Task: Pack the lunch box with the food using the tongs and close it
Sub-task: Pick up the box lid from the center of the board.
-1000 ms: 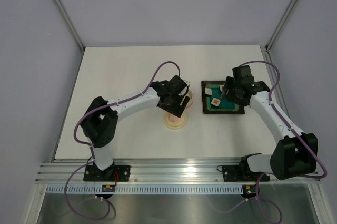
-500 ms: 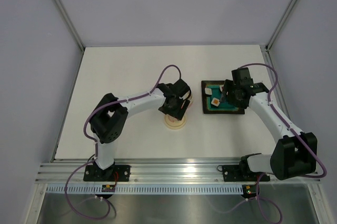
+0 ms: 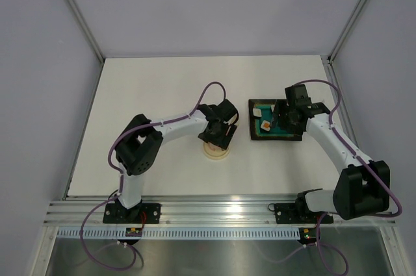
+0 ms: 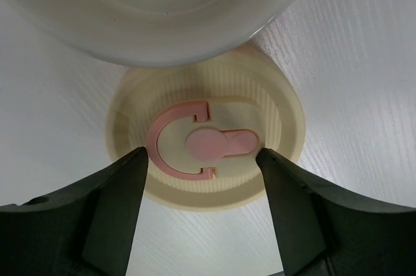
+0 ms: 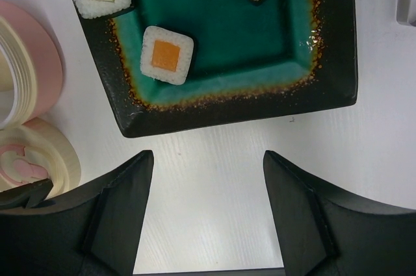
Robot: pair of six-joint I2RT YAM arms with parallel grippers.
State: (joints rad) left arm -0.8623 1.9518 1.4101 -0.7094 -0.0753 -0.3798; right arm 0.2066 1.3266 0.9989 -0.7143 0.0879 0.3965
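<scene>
The left jaws stand wide open, empty, either side of the lid [image 4: 205,143] on the table [image 5: 214,198]. The right jaws gape empty near the tray [image 5: 325,87] of food [image 5: 167,55]; the lunch box [image 5: 42,55] sits beside the lid.

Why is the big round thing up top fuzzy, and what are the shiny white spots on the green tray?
Left wrist view: the lunch box is soft, probably too near the lens, while the lid below is sharp. Right wrist view: those spots are light glaring off the glossy tray.
</scene>
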